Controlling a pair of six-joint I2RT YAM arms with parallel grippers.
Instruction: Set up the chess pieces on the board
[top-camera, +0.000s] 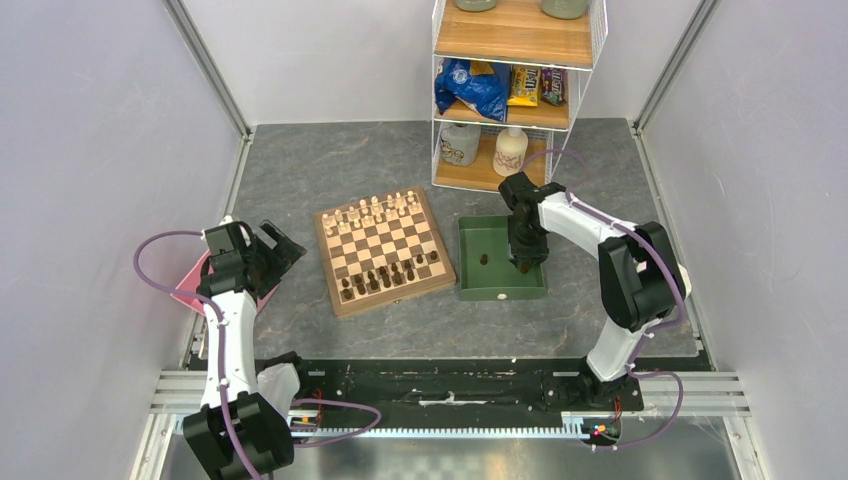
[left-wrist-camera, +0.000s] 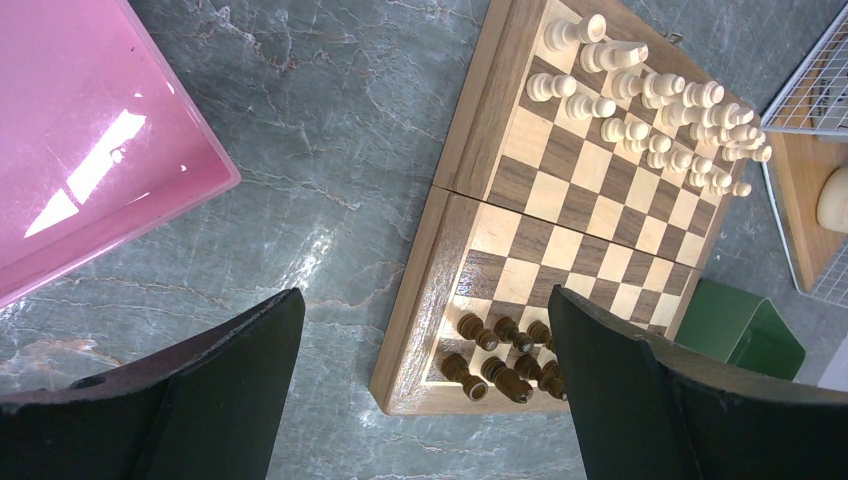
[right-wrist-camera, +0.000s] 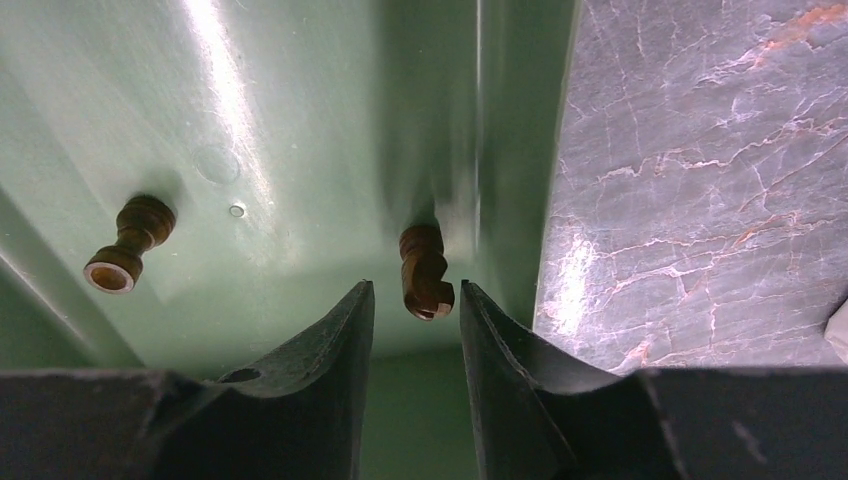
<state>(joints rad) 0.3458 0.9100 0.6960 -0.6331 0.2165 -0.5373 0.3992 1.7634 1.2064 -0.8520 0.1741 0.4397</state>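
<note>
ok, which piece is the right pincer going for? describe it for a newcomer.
Find the dark-green tray just right of the chessboard; two dark-brown pieces lie in it. The target piece is by the tray's wall, between the fingers of the right pincer. Its notched, knight-like head sets it apart from the flat-topped rook lying alone to its left.
</note>
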